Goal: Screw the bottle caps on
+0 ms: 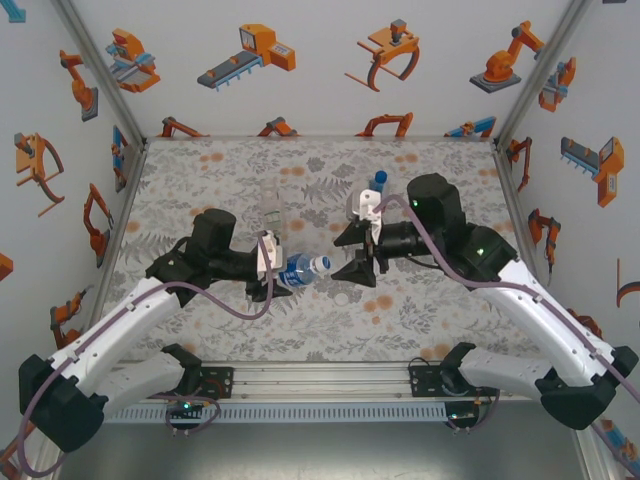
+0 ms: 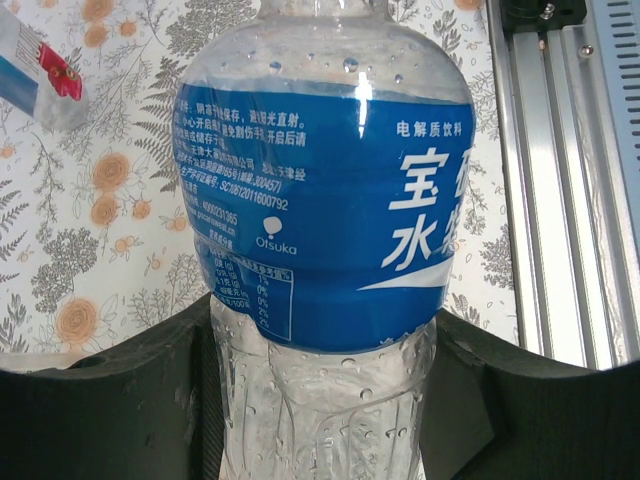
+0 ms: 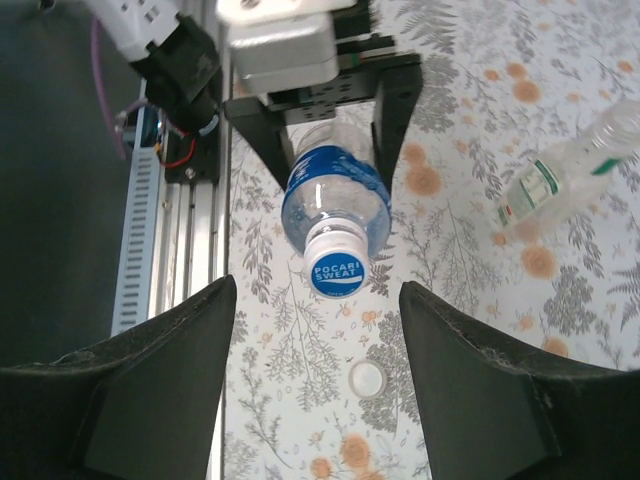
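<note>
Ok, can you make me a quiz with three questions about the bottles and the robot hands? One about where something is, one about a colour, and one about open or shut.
1. Where is the loose white cap?
A. On a tall bottle
B. Lying on the table
C. In a box

2. What colour is the label on the bottle held by the left gripper?
A. Red
B. Green
C. Blue

3. How is the right gripper?
A. Open, holding nothing
B. Shut on a cap
C. Shut on a bottle

Answers:
1 B: the cap lies flat on the flowered tabletop.
2 C: the left wrist view shows a wide blue label.
3 A: its fingers stand apart on either side of the bottle's capped end, touching nothing.
</note>
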Robot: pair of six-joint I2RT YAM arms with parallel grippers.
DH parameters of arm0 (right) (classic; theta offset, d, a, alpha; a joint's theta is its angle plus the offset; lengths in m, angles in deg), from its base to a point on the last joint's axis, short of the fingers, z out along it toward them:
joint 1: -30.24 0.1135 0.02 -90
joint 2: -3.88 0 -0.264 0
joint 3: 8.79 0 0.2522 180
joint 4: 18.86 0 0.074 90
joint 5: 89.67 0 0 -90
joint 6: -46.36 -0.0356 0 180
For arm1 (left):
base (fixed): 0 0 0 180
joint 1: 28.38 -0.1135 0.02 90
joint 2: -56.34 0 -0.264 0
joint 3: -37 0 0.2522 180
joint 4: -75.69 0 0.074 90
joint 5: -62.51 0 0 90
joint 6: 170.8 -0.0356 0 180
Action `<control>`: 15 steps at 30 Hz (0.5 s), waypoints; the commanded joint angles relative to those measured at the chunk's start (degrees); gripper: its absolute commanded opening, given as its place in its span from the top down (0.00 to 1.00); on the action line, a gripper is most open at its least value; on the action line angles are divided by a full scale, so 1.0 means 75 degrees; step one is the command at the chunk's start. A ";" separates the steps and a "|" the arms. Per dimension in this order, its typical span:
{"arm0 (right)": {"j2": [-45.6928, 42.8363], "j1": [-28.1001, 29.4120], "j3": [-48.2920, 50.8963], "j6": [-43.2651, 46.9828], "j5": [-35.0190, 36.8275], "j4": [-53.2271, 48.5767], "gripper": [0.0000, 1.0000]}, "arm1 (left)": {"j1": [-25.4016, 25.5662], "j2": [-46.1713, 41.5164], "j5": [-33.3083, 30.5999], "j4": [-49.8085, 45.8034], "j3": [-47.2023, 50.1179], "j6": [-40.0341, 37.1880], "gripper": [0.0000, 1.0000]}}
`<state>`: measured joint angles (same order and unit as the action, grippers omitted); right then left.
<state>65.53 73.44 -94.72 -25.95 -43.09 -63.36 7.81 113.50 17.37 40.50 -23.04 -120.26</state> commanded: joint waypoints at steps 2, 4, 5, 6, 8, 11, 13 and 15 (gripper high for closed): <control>0.0092 0.0029 0.0117 0.0922 -0.0725 0.0309 0.39 | 0.0021 -0.0179 0.0373 -0.0005 -0.0122 -0.0164 1.00; 0.0165 0.0051 0.0136 0.0922 -0.0683 0.0380 0.39 | 0.0019 -0.0182 0.0393 -0.0012 -0.0123 -0.0164 1.00; 0.0193 0.0052 0.0142 0.0927 -0.0668 0.0411 0.39 | 0.0020 -0.0184 0.0415 -0.0014 -0.0122 -0.0163 1.00; 0.0238 0.0050 0.0135 0.0928 -0.0668 0.0430 0.39 | 0.0027 -0.0195 0.0416 -0.0017 -0.0129 -0.0164 1.00; 0.0341 0.0052 0.0106 0.0934 -0.0734 0.0419 0.40 | 0.0024 -0.0213 0.0433 -0.0036 -0.0122 -0.0164 1.00; 0.0452 0.0071 0.0134 0.0946 -0.0773 0.0451 0.42 | 0.0019 -0.0239 0.0429 -0.0037 -0.0127 -0.0152 1.00; 0.0516 0.0098 0.0173 0.0945 -0.0772 0.0501 0.44 | 0.0026 -0.0239 0.0443 -0.0036 -0.0122 -0.0152 1.00; 0.0585 0.0120 0.0159 0.0946 -0.0792 0.0525 0.47 | 0.0026 -0.0235 0.0452 -0.0037 -0.0135 -0.0149 1.00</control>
<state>69.53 73.83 -93.86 -20.20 -47.05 -61.44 7.83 112.76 18.64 40.48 -23.04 -120.26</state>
